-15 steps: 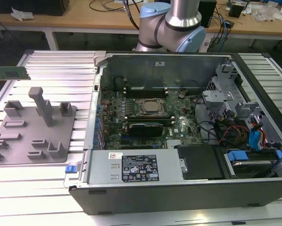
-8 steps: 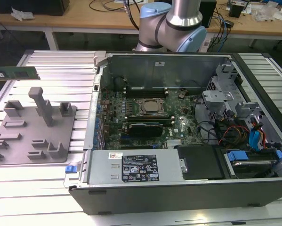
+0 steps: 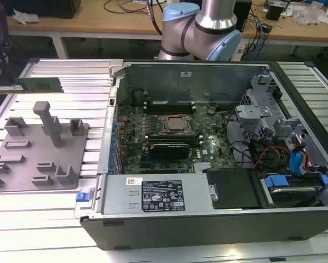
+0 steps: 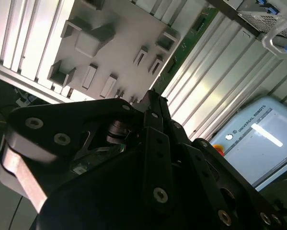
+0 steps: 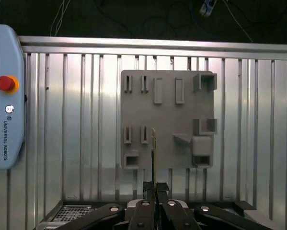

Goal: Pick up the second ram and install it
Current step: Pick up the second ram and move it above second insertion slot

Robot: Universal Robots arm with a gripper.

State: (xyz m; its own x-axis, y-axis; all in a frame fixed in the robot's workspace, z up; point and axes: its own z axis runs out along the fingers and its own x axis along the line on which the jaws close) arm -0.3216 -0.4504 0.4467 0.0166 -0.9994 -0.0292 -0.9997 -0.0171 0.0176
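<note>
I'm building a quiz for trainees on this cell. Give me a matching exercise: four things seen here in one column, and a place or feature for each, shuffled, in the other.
1. second ram
2. fixture tray
3. motherboard
4. teach pendant

A. inside the open computer case
B. has a red button
C. held in the gripper
D. grey, with raised blocks and slots

Pairs: 1-C, 2-D, 3-A, 4-B.

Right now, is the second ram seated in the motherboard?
No, in the exterior view the second ram is outside the computer case, by the grey tray.
</note>
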